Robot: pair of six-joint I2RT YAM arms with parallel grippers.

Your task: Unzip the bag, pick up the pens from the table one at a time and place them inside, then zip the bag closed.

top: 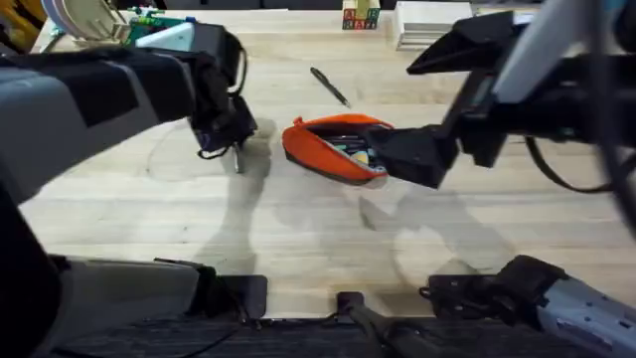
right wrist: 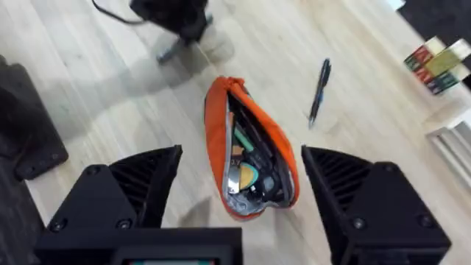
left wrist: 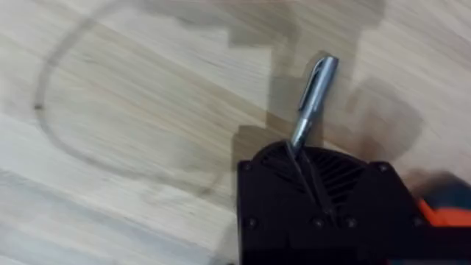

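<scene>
**Left pincer holds a pen; bag lies unzipped at mid-table**

At the left of the overhead view the left arm reaches in over the table (top: 298, 239). Its pincer (top: 235, 147) is clamped on a pen (top: 238, 159), which sticks down from the black fingers toward the wood. In the left wrist view the grey, silvery pen (left wrist: 313, 99) juts out from between the closed fingers (left wrist: 305, 173), clip end away from the pincer, over bare planks marked with a faint curved line. An orange edge of the bag (left wrist: 449, 213) shows at the side of that view.

Just right of that pincer, near the middle of the table, lies the bag (top: 333, 149), its zipper open and the mouth gaping. The right wrist view looks down into the bag (right wrist: 254, 147): dark and teal items sit inside, though what they are cannot be told.

Behind the bag, farther from the arm bases and apart from it, a second pen (top: 330, 87) lies flat on the table at a slant, also visible beside the bag in the right wrist view (right wrist: 319, 92).

At the right, the right pincer (top: 383, 164) hovers high above the table, to the right of the bag. Its fingers (right wrist: 140, 180) are spread wide, in the air well above the bag, gripping nothing.
</scene>
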